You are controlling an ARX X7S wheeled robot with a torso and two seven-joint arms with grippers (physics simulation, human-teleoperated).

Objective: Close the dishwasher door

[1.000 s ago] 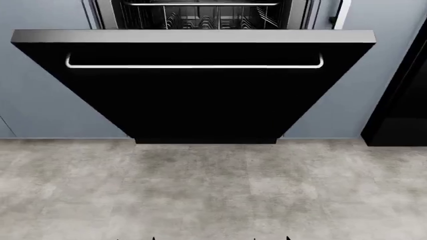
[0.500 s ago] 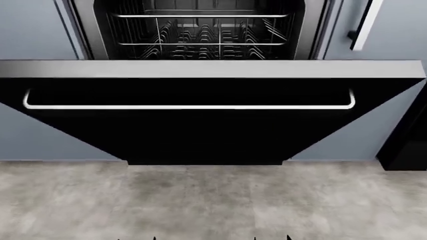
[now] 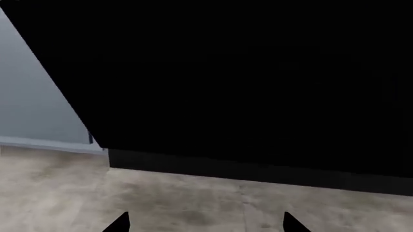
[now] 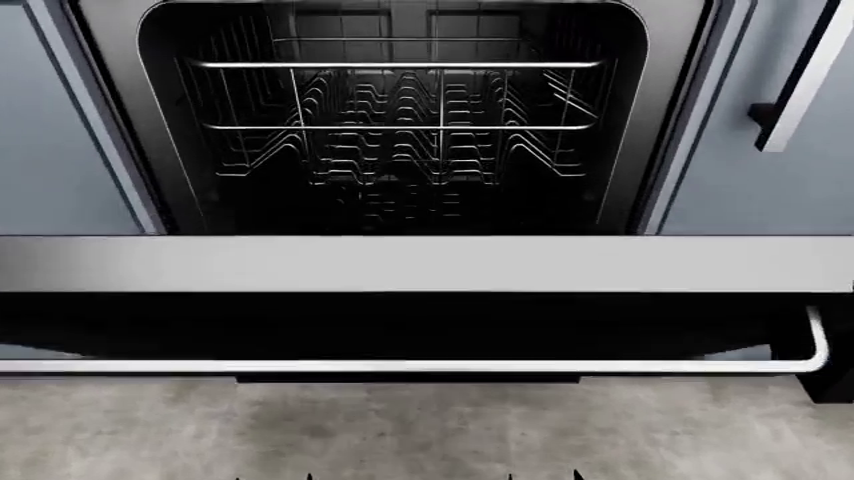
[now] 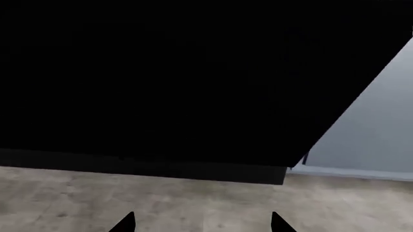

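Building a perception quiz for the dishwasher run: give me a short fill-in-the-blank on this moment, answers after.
1. The dishwasher door is ____, so the wire racks inside show.
2. The thin bar handle on the door is ____ in colour.
3. Both wrist views show the door's glossy ____ outer panel above the floor.
4. In its wrist view the left end effector touches ____.

Missing words: open; silver; black; nothing
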